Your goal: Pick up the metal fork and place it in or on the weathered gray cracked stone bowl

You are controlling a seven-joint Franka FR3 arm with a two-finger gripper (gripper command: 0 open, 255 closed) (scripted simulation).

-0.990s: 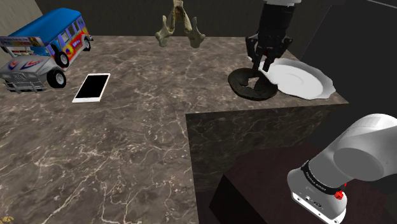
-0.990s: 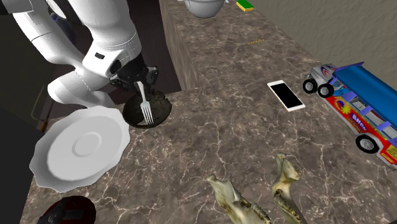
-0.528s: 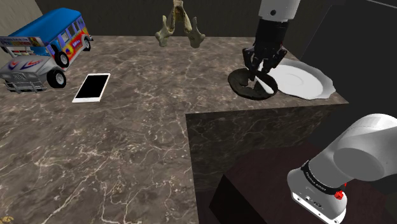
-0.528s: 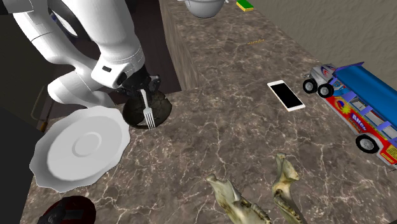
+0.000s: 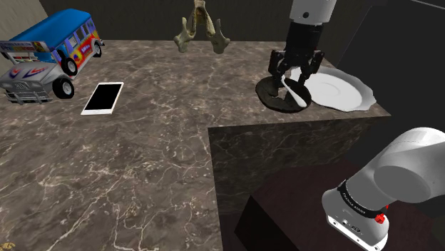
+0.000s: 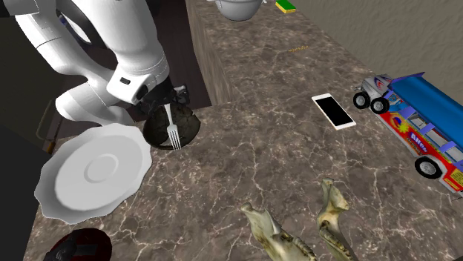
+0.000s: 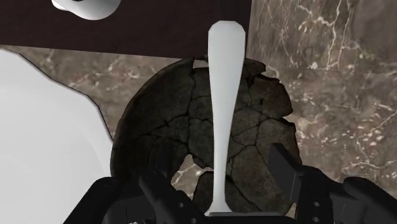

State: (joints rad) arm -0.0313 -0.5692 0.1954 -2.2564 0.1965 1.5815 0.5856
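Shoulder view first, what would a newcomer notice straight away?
The open end effector hangs over the cracked dark bowl beside a white plate, with a pale fork lying across the bowl, unheld. At the shoulder view's far left stands a colourful toy bus.

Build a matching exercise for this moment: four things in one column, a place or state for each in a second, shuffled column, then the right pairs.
1. fork
2. white plate
3. phone
4. gripper

A. beside the dark cracked bowl
B. flat next to the toy bus
C. open, above the bowl
D. lying across the bowl

Pairs: 1-D, 2-A, 3-B, 4-C
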